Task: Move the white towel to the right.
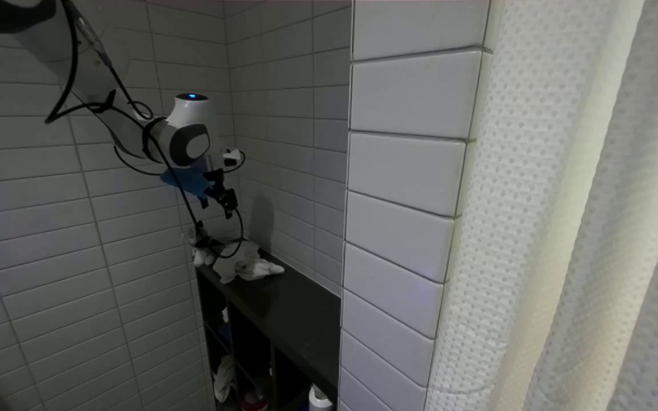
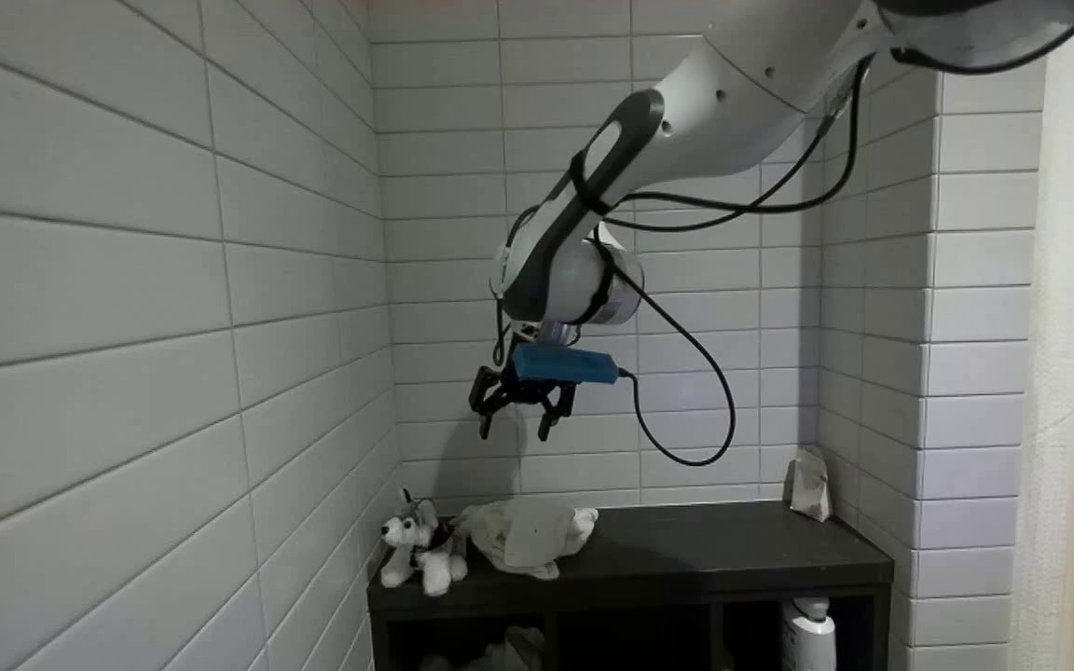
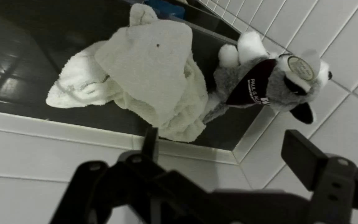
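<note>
The white towel lies crumpled on the dark shelf top, toward its left end in an exterior view (image 2: 532,536). It also shows in an exterior view (image 1: 243,264) and fills the upper middle of the wrist view (image 3: 148,68), with one corner stretched out to the left there. My gripper (image 2: 515,432) is open and empty, well above the towel and apart from it. It also shows in an exterior view (image 1: 216,209). In the wrist view the gripper's fingers (image 3: 222,140) are wide apart, with only wall and shelf edge seen between them.
A grey and white plush dog (image 2: 420,550) sits close beside the towel by the wall, also in the wrist view (image 3: 250,77). The dark shelf (image 2: 686,540) stands in a tiled corner. A pale packet (image 2: 810,485) stands at its far right. A white bottle (image 2: 809,638) is below.
</note>
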Tool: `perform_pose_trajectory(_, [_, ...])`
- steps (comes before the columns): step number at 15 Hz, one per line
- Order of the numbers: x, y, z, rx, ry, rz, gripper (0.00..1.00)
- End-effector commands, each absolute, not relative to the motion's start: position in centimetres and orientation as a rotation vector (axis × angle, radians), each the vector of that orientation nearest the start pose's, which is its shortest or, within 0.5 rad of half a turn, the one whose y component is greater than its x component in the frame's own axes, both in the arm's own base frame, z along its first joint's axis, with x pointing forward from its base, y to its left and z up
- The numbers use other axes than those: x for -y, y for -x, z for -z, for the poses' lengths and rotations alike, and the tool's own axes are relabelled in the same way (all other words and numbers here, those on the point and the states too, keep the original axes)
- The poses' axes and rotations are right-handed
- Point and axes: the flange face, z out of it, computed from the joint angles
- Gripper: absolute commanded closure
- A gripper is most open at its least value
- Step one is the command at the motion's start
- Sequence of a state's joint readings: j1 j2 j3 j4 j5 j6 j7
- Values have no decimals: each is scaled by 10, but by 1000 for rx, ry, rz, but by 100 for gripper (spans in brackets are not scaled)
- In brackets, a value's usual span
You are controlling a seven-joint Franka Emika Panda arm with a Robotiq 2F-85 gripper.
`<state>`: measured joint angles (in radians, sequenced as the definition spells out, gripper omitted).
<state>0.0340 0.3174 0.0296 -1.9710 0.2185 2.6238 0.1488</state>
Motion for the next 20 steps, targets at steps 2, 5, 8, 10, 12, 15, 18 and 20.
perform_pose_trajectory(2, [-8, -673, -323, -432, 2904, 377, 0])
perform_pose_trajectory(5, [-3, -685, -305, -451, 2912, 297, 0])
perform_pose_trajectory(8, [-6, -691, -291, -447, 2918, 244, 0])
perform_pose_trajectory(10, [-7, -693, -283, -449, 2925, 211, 0])
perform_pose_trajectory(12, [-10, -695, -274, -458, 2930, 169, 0])
perform_pose_trajectory(15, [-13, -695, -262, -474, 2933, 114, 0])
perform_pose_trajectory(18, [-17, -693, -255, -483, 2934, 78, 0])
perform_pose_trajectory(20, [-21, -692, -252, -487, 2935, 65, 0])
